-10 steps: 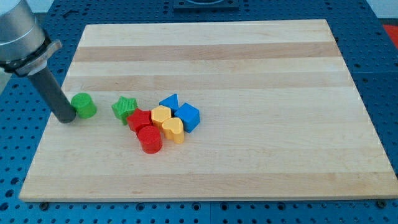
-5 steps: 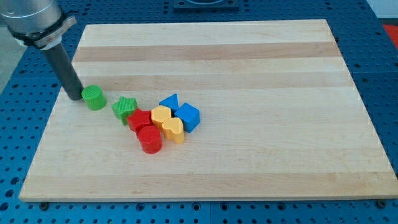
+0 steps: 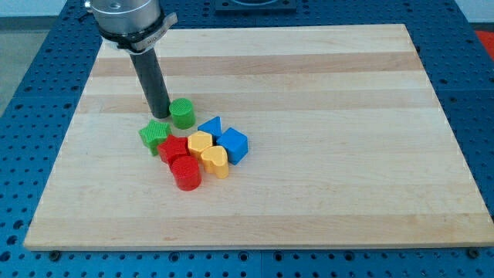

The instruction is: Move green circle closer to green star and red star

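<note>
One ribbed green circle (image 3: 182,113) touches my tip (image 3: 160,116).

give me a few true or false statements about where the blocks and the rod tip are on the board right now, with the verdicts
1. My tip is just to the view's left of the green circle. True.
2. The green circle lies toward the view's bottom from the green star. False: it sits above and to the right of the star.
3. The red star sits between the green star and the yellow blocks. True.
4. The blue cube stands alone at the view's right edge of the wooden board. False: it is in the cluster, against the yellow heart.
5. The red cylinder is the cluster's lowest block in the view. True.
</note>
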